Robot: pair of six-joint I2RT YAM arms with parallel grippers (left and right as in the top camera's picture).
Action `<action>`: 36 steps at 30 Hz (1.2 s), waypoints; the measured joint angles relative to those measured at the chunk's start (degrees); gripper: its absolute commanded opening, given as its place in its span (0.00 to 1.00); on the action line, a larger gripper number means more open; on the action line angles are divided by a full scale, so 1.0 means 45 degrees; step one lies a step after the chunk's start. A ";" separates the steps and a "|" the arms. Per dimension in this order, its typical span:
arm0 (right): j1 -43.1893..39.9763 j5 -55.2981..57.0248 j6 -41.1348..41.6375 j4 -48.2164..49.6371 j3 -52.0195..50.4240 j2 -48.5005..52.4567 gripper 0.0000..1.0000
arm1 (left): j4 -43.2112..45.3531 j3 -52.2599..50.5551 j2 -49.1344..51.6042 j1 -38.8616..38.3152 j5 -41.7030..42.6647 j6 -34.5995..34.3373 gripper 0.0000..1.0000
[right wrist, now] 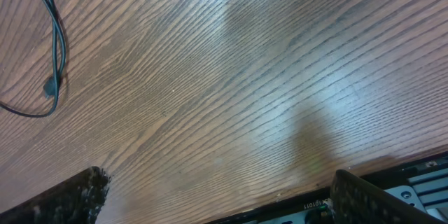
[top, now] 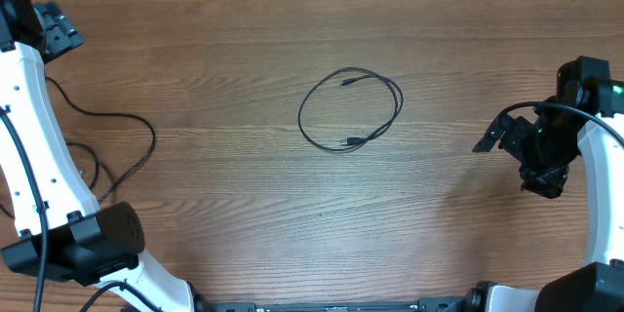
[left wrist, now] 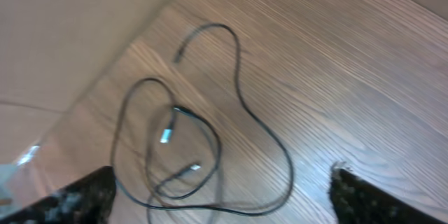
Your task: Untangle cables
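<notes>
Centre: 1 looped cable [top: 349, 109] lies flat, with bare worktop [top: 244, 224] on every side.
Left, near: a thick black wire [top: 141, 146] runs along the left arm.
Right: nothing lies between the right claw [top: 542, 183] and the loop.
Under left claw [left wrist: 220, 176]: tangled cables [left wrist: 210, 147] lie close to the worktop edge.

A brown wooden table [top: 244, 39] with fine, straight grain fills nearly every view. Past its edge, in the left wrist view, lies a plain beige surface [left wrist: 63, 28]; wall or floor, I cannot tell. Soft light leaves a pale sheen [right wrist: 231, 0] and a dim shadow [right wrist: 308, 136] on the wood
</notes>
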 measured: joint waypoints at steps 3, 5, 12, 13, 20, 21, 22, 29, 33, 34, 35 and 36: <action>0.0000 0.0000 -0.0005 0.0000 0.0000 0.0000 1.00 | -0.0005 0.0000 0.0097 0.0000 0.1088 0.0005 1.00; 0.0000 0.0000 0.0000 0.0000 0.0000 0.0000 1.00 | -0.0015 0.0000 0.0102 -0.0005 0.1899 0.0005 1.00; 0.0000 0.0000 0.0000 0.0010 0.0000 0.0000 1.00 | -0.0010 0.0000 0.0102 -0.0835 0.5600 0.0107 1.00; 0.0000 0.0000 0.0000 0.0015 0.0000 0.0000 1.00 | -0.0005 0.0000 0.0102 -0.1185 0.6067 0.0107 1.00; 0.0000 0.0005 -0.0005 0.0029 0.0000 0.0000 1.00 | 0.0733 -0.0311 0.0102 -0.4012 0.7592 0.1098 1.00; 0.0000 0.0000 0.0000 0.0029 0.0000 0.0000 1.00 | 0.0928 -0.0573 0.0102 -0.4716 0.7723 0.1467 1.00; 0.0000 0.0000 0.0000 0.0034 0.0000 0.0000 1.00 | 0.1083 -0.0797 0.0112 -0.5217 0.7776 0.1787 1.00; 0.0000 0.0000 0.0000 0.0044 0.0000 0.0000 1.00 | 0.2817 -0.3468 0.0170 -0.8884 0.7645 0.4770 1.00; 0.0000 0.0005 0.0000 0.0044 -0.0005 0.0000 1.00 | 0.3973 -0.5144 0.0175 -1.0365 0.6873 0.5707 1.00; 0.0000 0.0005 0.0000 0.0044 -0.0005 0.0000 1.00 | 0.4250 -0.5508 0.0175 -1.0700 0.6625 0.5819 1.00; 0.0000 0.0000 0.0000 0.0049 -0.0005 0.0000 1.00 | 0.4473 -0.5824 0.0175 -1.1001 0.6363 0.5940 1.00; 0.0000 0.0000 -0.0005 0.0044 0.0000 0.0000 1.00 | 0.4755 -0.6183 0.0175 -1.1332 0.6086 0.6047 1.00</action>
